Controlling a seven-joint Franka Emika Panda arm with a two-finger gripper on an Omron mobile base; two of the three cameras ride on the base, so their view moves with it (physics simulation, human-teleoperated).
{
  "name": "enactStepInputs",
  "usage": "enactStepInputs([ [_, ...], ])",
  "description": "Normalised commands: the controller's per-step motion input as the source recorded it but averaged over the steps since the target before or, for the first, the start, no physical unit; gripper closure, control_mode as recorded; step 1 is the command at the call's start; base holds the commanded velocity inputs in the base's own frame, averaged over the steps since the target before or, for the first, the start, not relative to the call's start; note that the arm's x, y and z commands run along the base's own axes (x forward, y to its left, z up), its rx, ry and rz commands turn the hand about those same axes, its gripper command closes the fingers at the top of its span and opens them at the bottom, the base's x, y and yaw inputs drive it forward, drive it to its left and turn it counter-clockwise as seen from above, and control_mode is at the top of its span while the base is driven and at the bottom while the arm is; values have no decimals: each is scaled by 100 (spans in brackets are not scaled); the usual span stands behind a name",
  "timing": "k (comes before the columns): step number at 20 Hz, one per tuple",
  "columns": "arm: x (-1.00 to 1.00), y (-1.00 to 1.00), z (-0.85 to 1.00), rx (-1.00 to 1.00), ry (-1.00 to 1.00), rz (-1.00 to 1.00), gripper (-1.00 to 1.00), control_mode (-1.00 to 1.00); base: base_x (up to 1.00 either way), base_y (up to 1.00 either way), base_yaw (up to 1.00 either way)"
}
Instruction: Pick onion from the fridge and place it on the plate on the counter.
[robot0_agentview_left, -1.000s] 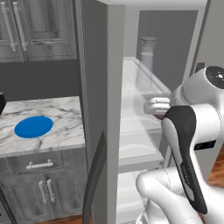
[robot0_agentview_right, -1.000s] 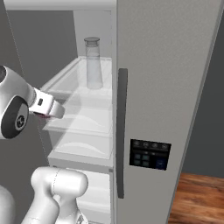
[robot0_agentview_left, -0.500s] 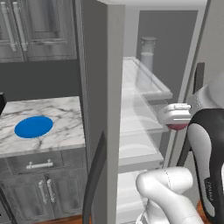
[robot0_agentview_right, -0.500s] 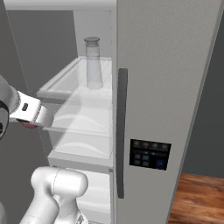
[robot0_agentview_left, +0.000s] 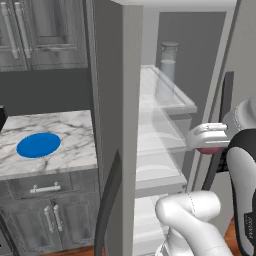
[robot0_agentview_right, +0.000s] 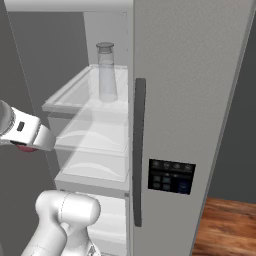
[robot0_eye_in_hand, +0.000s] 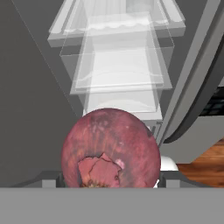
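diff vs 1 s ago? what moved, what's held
The gripper has drawn back out of the fridge, toward the base, carrying the onion with it; the jaws stay closed on the onion, so no new grasp and no release. The glass jar remains on its upper shelf, the plate on the counter is unmoved, and the camera has not shifted.

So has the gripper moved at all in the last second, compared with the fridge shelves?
Yes. The gripper, shut on the onion, has pulled back out of the fridge, away from the shelves and toward the robot's base.
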Motion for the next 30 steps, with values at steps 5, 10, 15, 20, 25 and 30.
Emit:
enactStepInputs([
  [5, -8, 0, 0, 0, 0, 0, 100, 100, -17, 2, 0],
  [10, 0, 0, 0, 0, 0, 0, 100, 100, -93, -17, 0],
  [15, 0, 0, 0, 0, 0, 0, 100, 100, -96, -63, 0],
  [20, 0, 0, 0, 0, 0, 0, 100, 100, -60, -83, 0],
  [25, 0, 0, 0, 0, 0, 0, 100, 100, -50, -77, 18],
  [30, 0, 0, 0, 0, 0, 0, 100, 100, -68, -26, 51],
])
